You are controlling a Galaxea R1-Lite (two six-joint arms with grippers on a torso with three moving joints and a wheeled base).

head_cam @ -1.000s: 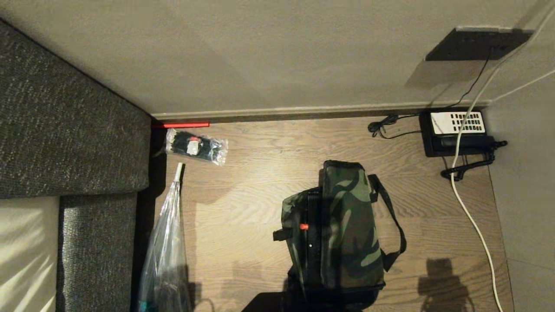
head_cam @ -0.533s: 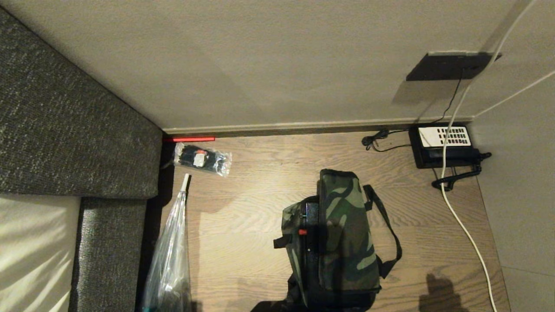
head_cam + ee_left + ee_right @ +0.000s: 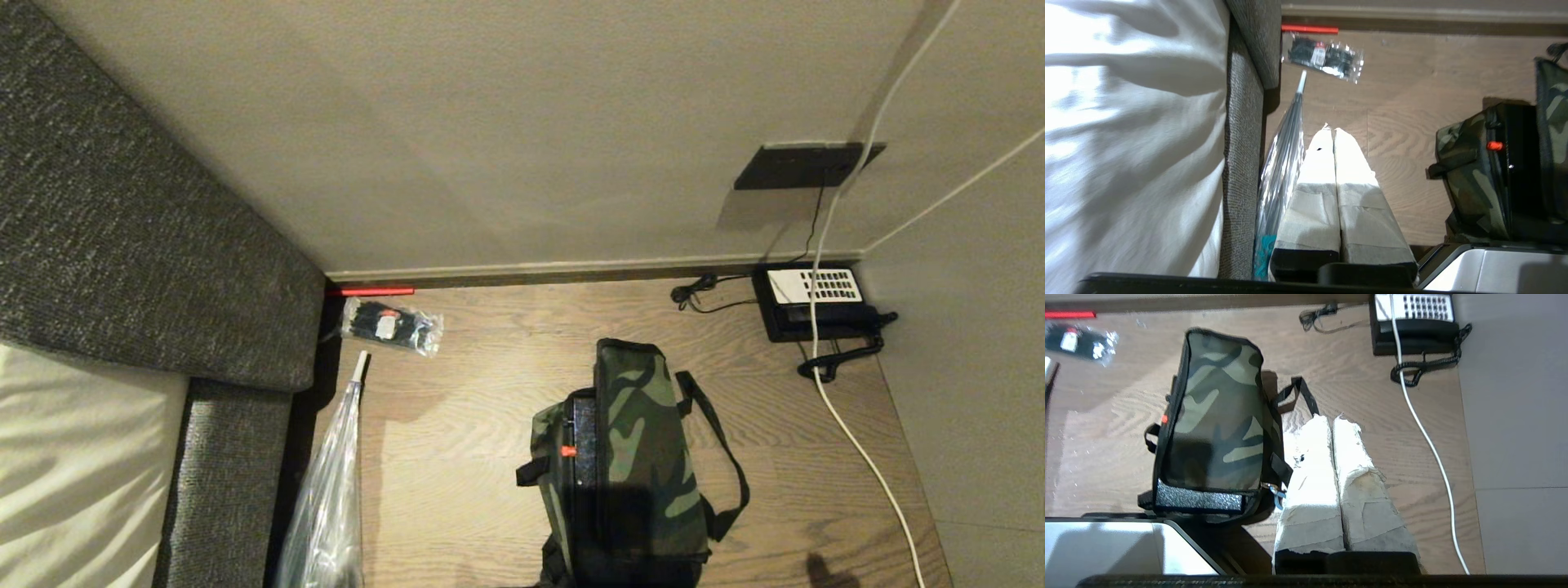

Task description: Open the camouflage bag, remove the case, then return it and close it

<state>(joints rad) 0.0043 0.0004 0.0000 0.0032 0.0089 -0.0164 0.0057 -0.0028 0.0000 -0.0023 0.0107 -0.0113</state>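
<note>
The right gripper has its two white-wrapped fingers pressed flat together, holding nothing, and it hangs over bare wood just beside the strap side of the bag. The left gripper is likewise closed and empty, its pale taped fingers pointing along the floor with a strip of bare boards between them and the bag. Neither arm shows in the head view. Out from the fingers stands the soft boxy camouflage bag with black straps on the brown wooden floor, its long axis running toward the beige wall, lid shut. At its left side a rigid black case with a small red latch shows in the gap under the lid, so the case is inside. The bag sits between the two grippers; the right one is nearer, nearly at the strap, while the left faces the latch side. I judge nothing is opened yet. Further off lie a black telephone with a white keypad, a white cable, a clear plastic umbrella, a small clear packet of black items, and a grey fabric sofa.
</note>
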